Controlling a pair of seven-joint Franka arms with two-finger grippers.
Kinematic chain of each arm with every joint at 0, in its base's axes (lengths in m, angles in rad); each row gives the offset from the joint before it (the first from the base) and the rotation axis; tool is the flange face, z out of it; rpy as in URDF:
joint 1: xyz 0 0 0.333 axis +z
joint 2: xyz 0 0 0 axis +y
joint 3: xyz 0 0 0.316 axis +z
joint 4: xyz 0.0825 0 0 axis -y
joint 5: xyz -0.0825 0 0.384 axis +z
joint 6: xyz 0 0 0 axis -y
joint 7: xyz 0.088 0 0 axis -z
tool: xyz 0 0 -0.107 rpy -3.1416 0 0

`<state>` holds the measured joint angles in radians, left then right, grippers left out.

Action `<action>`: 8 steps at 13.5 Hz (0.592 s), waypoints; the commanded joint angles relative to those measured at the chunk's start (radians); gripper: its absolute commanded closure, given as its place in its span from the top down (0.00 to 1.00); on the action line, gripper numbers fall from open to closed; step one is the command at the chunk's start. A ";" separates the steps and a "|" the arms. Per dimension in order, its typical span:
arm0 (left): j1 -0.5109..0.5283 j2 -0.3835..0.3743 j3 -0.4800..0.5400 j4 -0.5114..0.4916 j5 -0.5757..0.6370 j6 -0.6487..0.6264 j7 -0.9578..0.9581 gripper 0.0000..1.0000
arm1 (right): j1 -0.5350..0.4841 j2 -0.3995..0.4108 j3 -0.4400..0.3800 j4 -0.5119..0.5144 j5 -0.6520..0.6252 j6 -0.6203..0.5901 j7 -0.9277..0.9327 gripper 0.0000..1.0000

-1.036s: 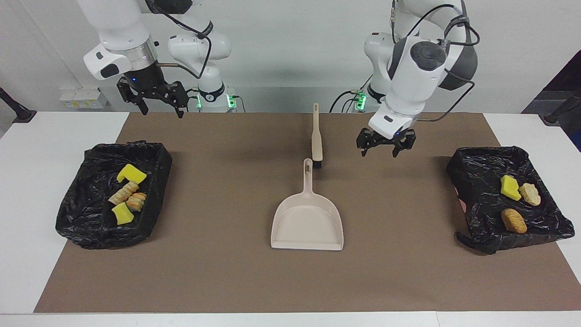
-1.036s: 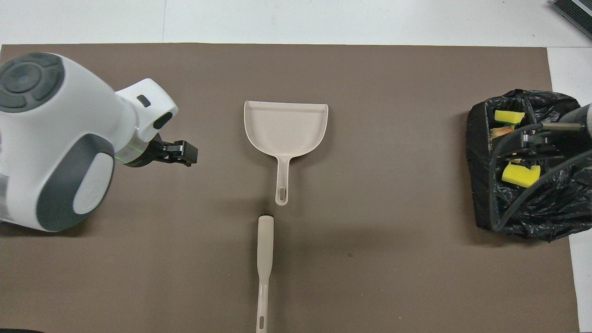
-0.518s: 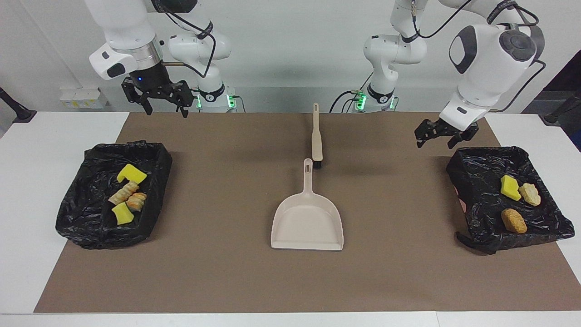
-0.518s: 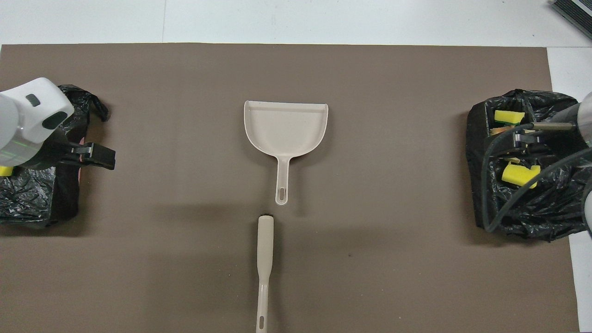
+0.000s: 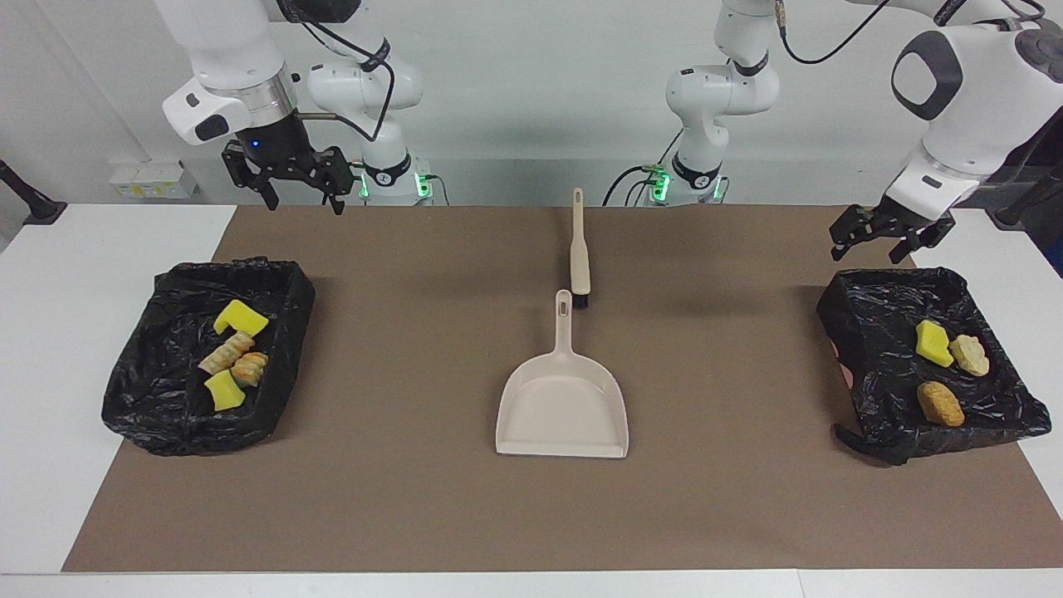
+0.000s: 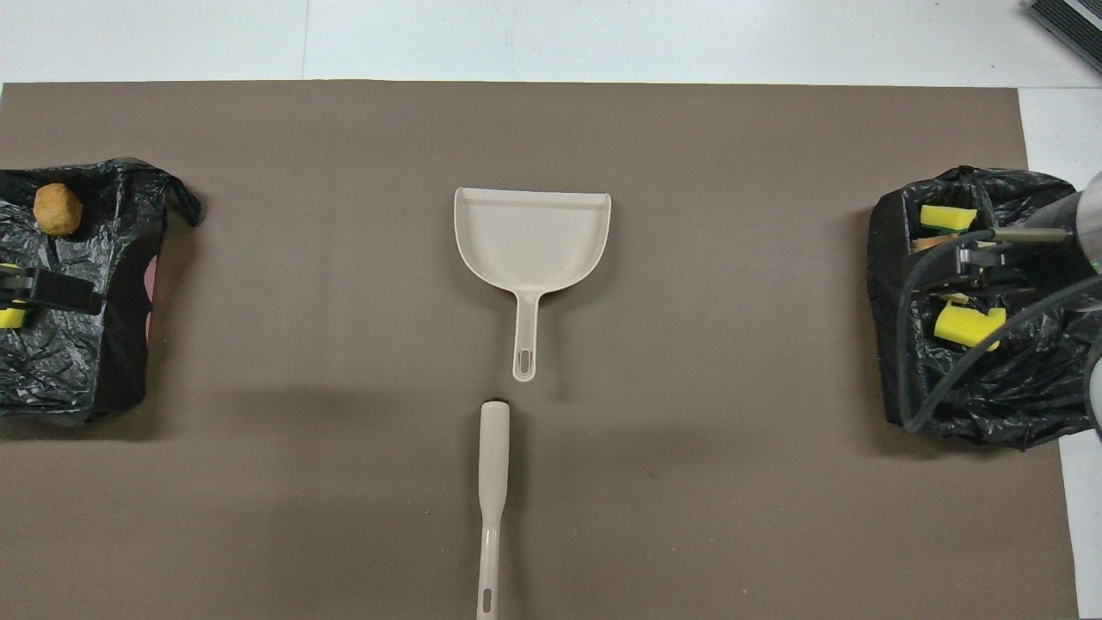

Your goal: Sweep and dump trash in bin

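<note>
Right tool [image 5: 296,184]: released, empty, raised above the bin [image 5: 274,278] holding four pieces of trash [image 5: 232,353]. Dustpan [image 5: 562,407] and brush [image 5: 580,249] mid-tabletop [image 5: 50,332], between both tools. Left tool [image 5: 890,235]: released, empty, over the second bin [image 5: 864,332] with three scraps [image 5: 947,365].

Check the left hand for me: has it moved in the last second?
Yes. The left hand has swung from beside the brush out toward its own end of the table and now hangs over the bin there, empty.
</note>
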<state>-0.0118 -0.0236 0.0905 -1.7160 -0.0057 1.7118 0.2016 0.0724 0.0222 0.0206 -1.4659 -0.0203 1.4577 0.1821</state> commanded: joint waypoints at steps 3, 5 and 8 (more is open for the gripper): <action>-0.005 -0.076 -0.020 0.035 0.016 -0.018 -0.005 1.00 | -0.008 0.002 0.005 0.007 0.006 0.004 -0.020 1.00; -0.005 -0.076 -0.023 0.064 0.004 -0.046 -0.011 1.00 | -0.009 0.002 0.005 0.007 0.006 0.004 -0.020 1.00; -0.011 -0.102 -0.031 0.069 0.004 -0.095 -0.080 1.00 | -0.011 0.002 0.005 0.007 0.006 0.004 -0.021 1.00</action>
<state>-0.0133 -0.1060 0.0613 -1.6501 -0.0058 1.6481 0.1727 0.0724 0.0221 0.0206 -1.4659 -0.0203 1.4577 0.1821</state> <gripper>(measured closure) 0.000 0.000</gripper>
